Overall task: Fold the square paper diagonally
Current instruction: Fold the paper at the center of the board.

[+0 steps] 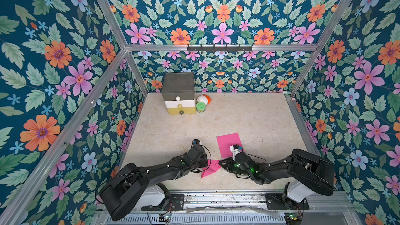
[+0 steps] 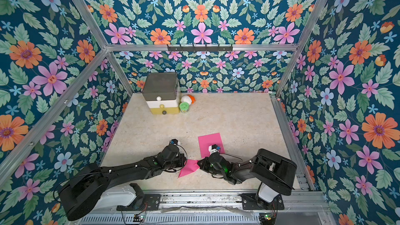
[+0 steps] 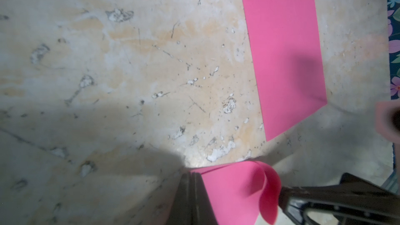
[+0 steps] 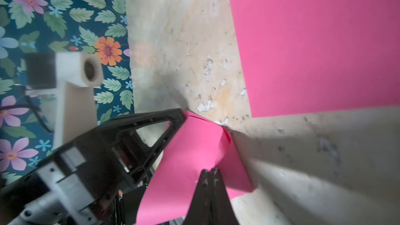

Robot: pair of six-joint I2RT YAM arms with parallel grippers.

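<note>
While my left jaws and right jaws both clench the pink paper (image 1: 208, 169) near the desk's (image 1: 249, 122) front edge, it curls over loosely, its diagonal crease not yet pressed flat.

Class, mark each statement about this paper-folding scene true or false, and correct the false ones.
1. Two sheets are present: a flat pink paper sheet and a bent pink paper sheet. True.
2. The left gripper and the right gripper each have their jaws shut on the bent sheet. True.
3. The flat sheet is lifted off the beige marbled table. False: it lies flat on the table, and neither gripper holds it.
4. The green-lidded jar stands on top of the three-drawer stack. False: it stands on the table beside the stack.
</note>
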